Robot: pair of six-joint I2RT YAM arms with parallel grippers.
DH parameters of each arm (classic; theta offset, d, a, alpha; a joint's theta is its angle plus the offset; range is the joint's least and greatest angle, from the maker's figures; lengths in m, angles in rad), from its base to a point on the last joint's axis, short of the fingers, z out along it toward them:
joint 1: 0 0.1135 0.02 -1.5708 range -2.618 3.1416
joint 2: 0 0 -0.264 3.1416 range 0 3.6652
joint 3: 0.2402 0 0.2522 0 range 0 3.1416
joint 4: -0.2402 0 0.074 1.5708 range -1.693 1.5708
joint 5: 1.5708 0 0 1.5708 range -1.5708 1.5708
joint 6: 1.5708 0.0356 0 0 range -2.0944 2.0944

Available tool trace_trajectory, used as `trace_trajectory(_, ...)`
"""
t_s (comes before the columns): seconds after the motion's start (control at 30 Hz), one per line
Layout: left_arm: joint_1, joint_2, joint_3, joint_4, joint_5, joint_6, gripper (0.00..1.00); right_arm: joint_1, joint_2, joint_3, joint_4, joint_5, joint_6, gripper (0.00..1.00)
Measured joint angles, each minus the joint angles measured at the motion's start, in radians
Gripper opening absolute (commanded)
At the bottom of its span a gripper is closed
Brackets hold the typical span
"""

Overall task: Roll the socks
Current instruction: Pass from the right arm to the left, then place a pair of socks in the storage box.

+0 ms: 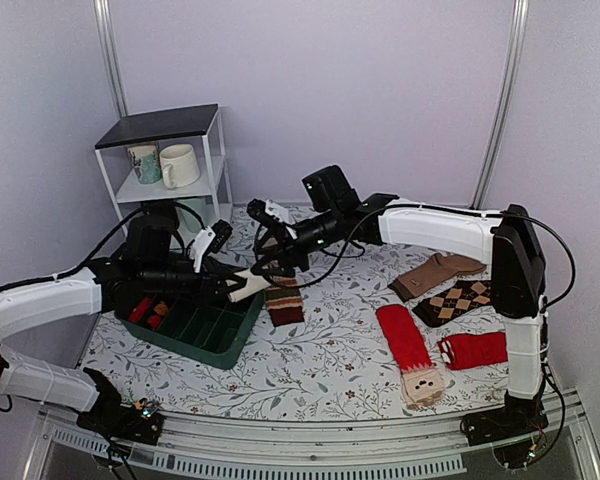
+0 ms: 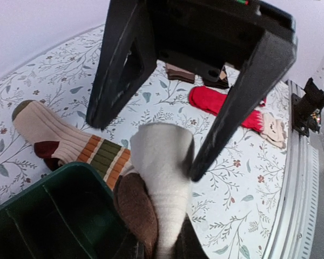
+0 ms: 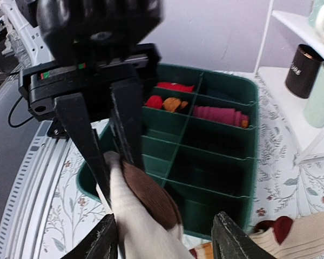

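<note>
The cream-white socks (image 1: 248, 285) are off the table, stretched between the two grippers just over the right-hand edge of the green bin (image 1: 230, 350), left of the table's middle. From the left wrist, the cream fabric (image 2: 164, 178) bulges upward with a dark brown patch on its left side. From the right wrist, the same brown patch sits on the cream length (image 3: 132, 216).

The left gripper (image 1: 225, 283) has them: its two fingers are pressed close together, pinching the fabric, and the right wrist camera shows that pinch clearly (image 3: 116, 162). The right gripper (image 1: 265, 262) reaches in from the far right and its fingers are spread wide. In the left wrist view (image 2: 148, 148) they straddle the bundle, with the cream part touching the right-hand finger and the other finger well clear.

The bin (image 3: 232, 86) is split into compartments. Red and orange rolls (image 3: 164, 102) and a pinkish-red roll (image 3: 221, 114) lie in the ones on its far side from the right wrist. Just right of the bin, a tan striped sock (image 1: 285, 300) lies flat on the flowered cloth (image 1: 330, 370), partly beneath the held pair.

Further right there is a brown sock (image 1: 435, 275), an argyle sock (image 1: 455, 300), a long red sock (image 1: 405, 345) and a short red piece (image 1: 473, 350). At the far left, a white shelf (image 1: 160, 127) holds two mugs (image 1: 180, 165).
</note>
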Motion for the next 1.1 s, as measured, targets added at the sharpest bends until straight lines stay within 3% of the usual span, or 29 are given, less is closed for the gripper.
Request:
trace_trajectory(0.13,0.014,-0.039,-0.001,-0.022,-0.087,-0.010,0.00,-0.050,-0.055,-0.109,0.149,-0.004,0.100,0.63)
trace_trajectory(0.33,0.023,-0.152,-0.067,-0.027,-0.333,-0.080,0.00,-0.142,-0.194,-0.294,0.339,-0.013,0.259,0.63)
trace_trajectory(0.57,0.029,-0.193,-0.192,-0.027,-0.550,-0.206,0.00,-0.152,-0.229,-0.388,0.443,-0.055,0.342,0.61)
trace_trajectory(1.1,0.127,-0.018,-0.169,0.072,-0.640,-0.262,0.00,-0.148,-0.274,-0.503,0.483,-0.071,0.393,0.60)
